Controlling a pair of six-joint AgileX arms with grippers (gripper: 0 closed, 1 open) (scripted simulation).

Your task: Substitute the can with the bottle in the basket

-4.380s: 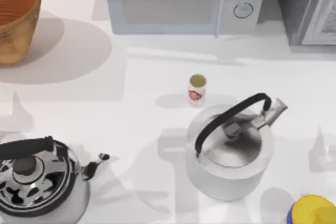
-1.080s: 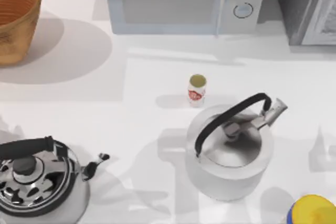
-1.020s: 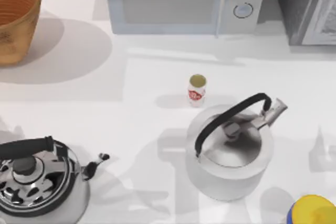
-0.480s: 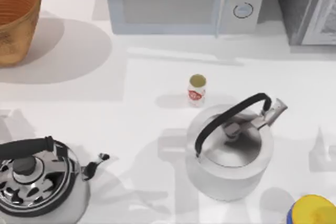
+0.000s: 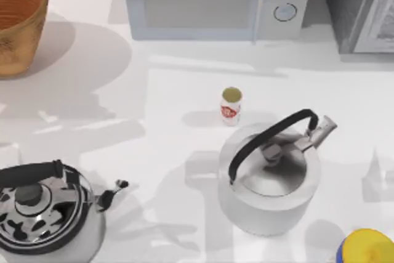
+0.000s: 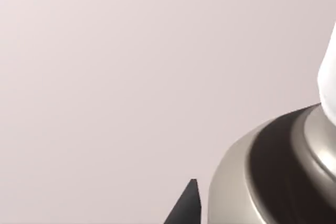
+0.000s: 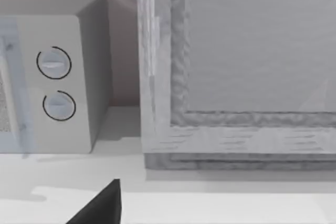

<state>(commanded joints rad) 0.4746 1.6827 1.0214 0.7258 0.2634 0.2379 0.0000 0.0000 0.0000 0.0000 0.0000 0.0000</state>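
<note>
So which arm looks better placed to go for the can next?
Probably the right, as a guess. The can stands right of the table's middle, behind the kettle, far from the basket at the far left. The right wrist view faces the microwave on that side; the left wrist view faces a bottle.

Only an unreadable red label mark on the can (image 5: pixel 231 107)
</note>
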